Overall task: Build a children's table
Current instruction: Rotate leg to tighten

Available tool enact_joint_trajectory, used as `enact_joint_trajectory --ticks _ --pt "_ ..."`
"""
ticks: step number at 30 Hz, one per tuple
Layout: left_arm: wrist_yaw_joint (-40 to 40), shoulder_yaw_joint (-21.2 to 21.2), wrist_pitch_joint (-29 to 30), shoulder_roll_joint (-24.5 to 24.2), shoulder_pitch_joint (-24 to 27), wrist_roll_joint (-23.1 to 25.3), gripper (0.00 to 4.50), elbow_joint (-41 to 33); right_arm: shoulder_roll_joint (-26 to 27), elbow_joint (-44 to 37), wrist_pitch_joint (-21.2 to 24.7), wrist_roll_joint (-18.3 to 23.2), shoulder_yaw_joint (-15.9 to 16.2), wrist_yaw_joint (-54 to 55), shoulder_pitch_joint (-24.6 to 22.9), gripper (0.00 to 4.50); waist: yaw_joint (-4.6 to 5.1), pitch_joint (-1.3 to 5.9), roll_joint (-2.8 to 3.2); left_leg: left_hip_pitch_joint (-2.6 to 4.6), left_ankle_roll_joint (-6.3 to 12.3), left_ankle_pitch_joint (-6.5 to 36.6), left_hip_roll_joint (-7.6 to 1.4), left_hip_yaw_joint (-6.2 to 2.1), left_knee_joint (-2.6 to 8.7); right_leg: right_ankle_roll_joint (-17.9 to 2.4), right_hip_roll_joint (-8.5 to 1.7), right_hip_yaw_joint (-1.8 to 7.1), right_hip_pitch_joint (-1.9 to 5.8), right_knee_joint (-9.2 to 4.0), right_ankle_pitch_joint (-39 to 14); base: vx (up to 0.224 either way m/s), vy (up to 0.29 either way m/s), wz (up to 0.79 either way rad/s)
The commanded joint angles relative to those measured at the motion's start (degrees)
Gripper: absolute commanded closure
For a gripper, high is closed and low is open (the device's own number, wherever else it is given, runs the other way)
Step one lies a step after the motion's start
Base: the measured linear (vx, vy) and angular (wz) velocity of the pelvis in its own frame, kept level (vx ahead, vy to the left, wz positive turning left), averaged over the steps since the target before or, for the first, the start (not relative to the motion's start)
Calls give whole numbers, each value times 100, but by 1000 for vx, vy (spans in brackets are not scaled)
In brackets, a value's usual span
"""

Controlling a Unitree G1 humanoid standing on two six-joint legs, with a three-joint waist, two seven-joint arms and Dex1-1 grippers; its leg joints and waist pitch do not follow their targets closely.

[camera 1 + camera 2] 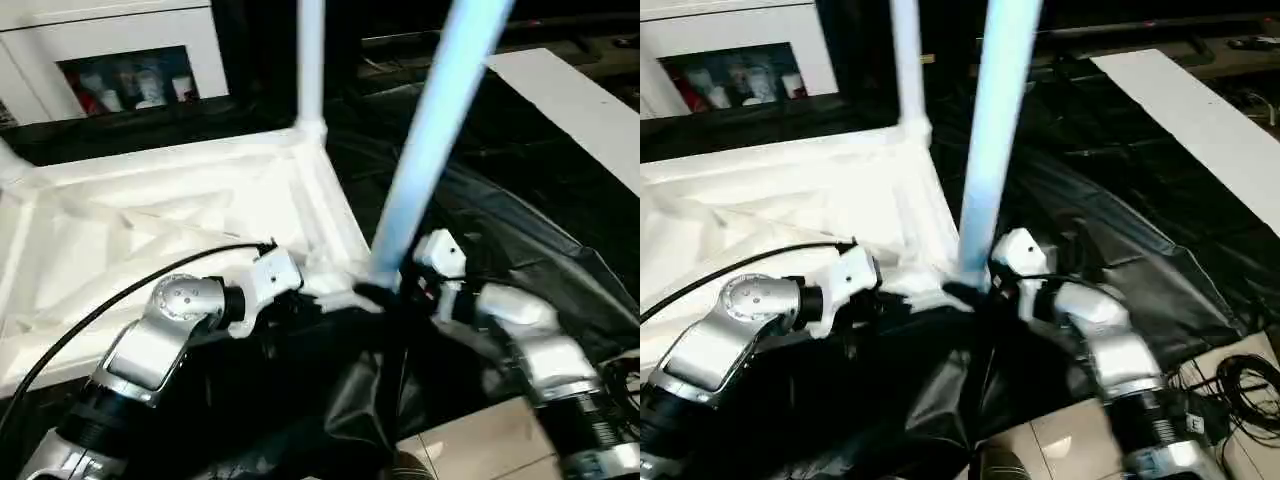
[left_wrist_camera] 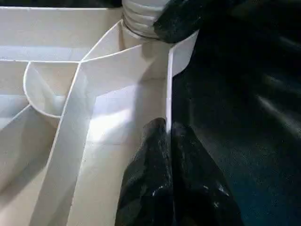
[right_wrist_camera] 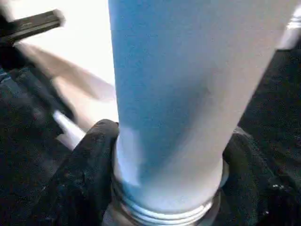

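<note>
right gripper (image 3: 167, 188), lower centre: fingers clasp upright leg (image 3: 183, 94) at its base, over tabletop (image 1: 150, 220) corner socket; left gripper (image 2: 164, 183) pinches tabletop rim.

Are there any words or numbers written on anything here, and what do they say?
None can be read.
The tabletop and the two standing legs are plain white, with no print.
The white cabinet holds colourful things behind its window; any print on them is too blurred to read.
The white board and the black sheet show no writing.
</note>
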State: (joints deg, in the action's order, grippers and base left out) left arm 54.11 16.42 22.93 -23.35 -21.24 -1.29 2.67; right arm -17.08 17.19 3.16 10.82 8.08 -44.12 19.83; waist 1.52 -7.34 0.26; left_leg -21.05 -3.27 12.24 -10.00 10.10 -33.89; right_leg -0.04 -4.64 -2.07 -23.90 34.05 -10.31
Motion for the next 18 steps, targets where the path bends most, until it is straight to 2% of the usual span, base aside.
enact_joint_trajectory --ticks 1,3,4,6,8,10,11,13,16,18 --pt "-355 165 188 330 128 -18 450 424 295 317 39 -94 -165 714 -26 178 -9 220 -102 -4 351 1244 -265 -88 511 -1088 -331 257 176 -519 -2594 0 0 0" --pt "-800 114 251 612 -38 107 450 692 681 612 45 -267 -283 1567 74 178 -1 191 -96 15 277 1291 -268 -75 527 -1100 -316 259 126 -544 -2597 0 0 0" --pt "-900 103 252 663 -80 143 450 758 744 684 56 -311 -300 1727 112 178 5 192 -106 -9 232 1284 -259 -94 538 -1074 -325 251 159 -528 -2608 0 0 0" --pt "-1326 32 305 896 -246 259 450 1010 987 922 51 -421 -370 2276 259 178 8 181 -99 15 236 1351 -254 -81 537 -1024 -313 257 118 -548 -2637 0 0 0" --pt "-1879 -75 363 1240 -468 392 450 1306 1325 1132 87 -596 -426 2977 451 178 1 197 -111 24 169 1347 -244 -82 537 -1013 -320 258 133 -554 -2613 0 0 0" --pt "-1999 -76 377 1338 -532 423 450 1368 1437 1140 121 -638 -374 3058 508 178 -11 198 -109 24 181 1278 -252 -78 545 -1009 -311 258 135 -538 -2417 0 0 0" --pt "-1987 -37 411 1347 -545 443 450 1375 1484 1115 114 -635 -320 2995 516 178 -19 217 -102 11 236 1171 -261 -79 550 -1055 -313 248 168 -513 -2062 0 0 0" --pt "-1956 48 450 1297 -567 526 450 1370 1505 1009 72 -589 -176 2662 480 178 -20 223 -99 -9 319 1056 -266 -72 551 -1127 -305 241 191 -488 -1726 0 0 0" --pt "-1830 99 498 1225 -549 554 450 1356 1526 876 -120 -485 -171 2348 404 178 -28 229 -96 -1 374 1034 -267 -63 551 -1180 -323 237 209 -497 -1713 0 0 0" --pt "-1726 134 509 1149 -523 583 450 1337 1538 761 -252 -365 -219 2161 356 109 -46 241 -99 2 460 834 -274 -46 542 -1255 -330 243 216 -491 -1491 0 0 0"
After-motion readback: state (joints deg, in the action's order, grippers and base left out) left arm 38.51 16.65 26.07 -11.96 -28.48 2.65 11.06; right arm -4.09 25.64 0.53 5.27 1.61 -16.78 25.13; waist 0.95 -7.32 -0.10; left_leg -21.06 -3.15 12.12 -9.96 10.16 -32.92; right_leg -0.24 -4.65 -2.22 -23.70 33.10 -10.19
